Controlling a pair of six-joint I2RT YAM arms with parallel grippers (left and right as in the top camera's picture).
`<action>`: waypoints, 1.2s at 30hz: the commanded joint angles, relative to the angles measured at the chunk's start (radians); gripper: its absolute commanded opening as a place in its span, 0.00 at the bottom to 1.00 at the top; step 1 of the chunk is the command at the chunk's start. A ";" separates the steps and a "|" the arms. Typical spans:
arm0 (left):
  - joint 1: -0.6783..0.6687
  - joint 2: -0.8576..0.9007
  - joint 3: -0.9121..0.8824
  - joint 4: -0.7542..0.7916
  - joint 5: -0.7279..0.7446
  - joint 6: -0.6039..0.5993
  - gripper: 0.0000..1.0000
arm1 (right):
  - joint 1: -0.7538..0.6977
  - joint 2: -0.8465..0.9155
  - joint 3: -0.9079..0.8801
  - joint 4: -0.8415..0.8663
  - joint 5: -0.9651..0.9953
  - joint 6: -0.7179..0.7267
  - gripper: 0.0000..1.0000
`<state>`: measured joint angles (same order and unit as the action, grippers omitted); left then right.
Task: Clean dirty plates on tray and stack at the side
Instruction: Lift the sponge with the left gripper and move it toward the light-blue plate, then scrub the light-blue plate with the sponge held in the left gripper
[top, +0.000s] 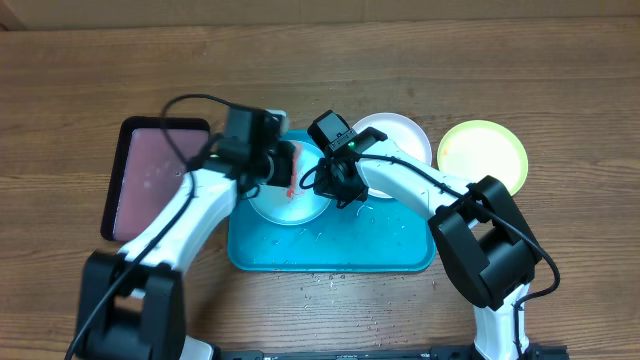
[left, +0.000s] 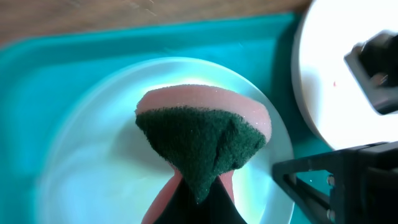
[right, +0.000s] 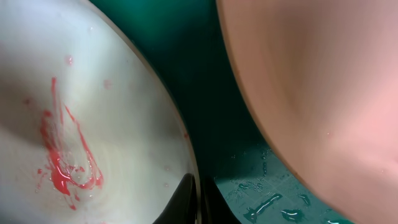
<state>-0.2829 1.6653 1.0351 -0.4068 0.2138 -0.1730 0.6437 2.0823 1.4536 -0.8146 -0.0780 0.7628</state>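
- The table (top: 560, 80) shows whole only from overhead. It has open wood at 12 o'clock and far out at 3 and 9 o'clock.
- The tray (top: 400, 250) lies mid-table. Its floor at 4 to 6 o'clock is bare, and pale specks (top: 322, 281) lie just off its near rim. The right wrist view alone shows water drops (right: 267, 202) on that floor.
- A dark tray (top: 150, 180) with a pinkish inside sits at 9 to 10 o'clock of the turquoise one, just beside it. The left arm crosses over its near right corner.
- The light blue plate (top: 290, 208) lies in the tray at about 10 o'clock, half hidden overhead by both wrists. The left wrist view shows its face pale and unmarked where visible.
- The white plate (top: 400, 140) sits at 1 o'clock, overlapping the tray's far rim. Overhead it looks plain — the right wrist view shows the red smear (right: 62, 162) on the blue one.
- The lime-green plate (top: 483, 155) rests on the table at 2 o'clock, outside the tray and close beside the white one.
- The sponge (left: 199, 137), pink with a dark green scouring face, is folded over the blue plate.
- The left gripper (top: 278, 165) is closed tight, pinching the sponge at its narrow end.
- The right gripper (top: 335, 185) is low between the blue and white plates. A dark finger (right: 186, 199) shows at the blue plate's rim, and the jaws are shut. A blurred pinkish surface fills the right of that view.
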 joint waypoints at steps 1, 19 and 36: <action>-0.042 0.070 0.016 0.042 0.068 0.031 0.04 | 0.018 0.027 -0.027 -0.018 0.024 -0.011 0.04; 0.025 0.090 0.124 -0.143 -0.021 0.077 0.04 | 0.018 0.027 -0.027 -0.018 0.024 -0.012 0.04; -0.030 0.238 0.125 -0.028 0.039 -0.055 0.04 | 0.018 0.027 -0.027 -0.020 0.024 -0.012 0.04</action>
<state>-0.3405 1.8748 1.1450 -0.4244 0.2878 -0.1627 0.6437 2.0823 1.4536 -0.8158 -0.0753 0.7624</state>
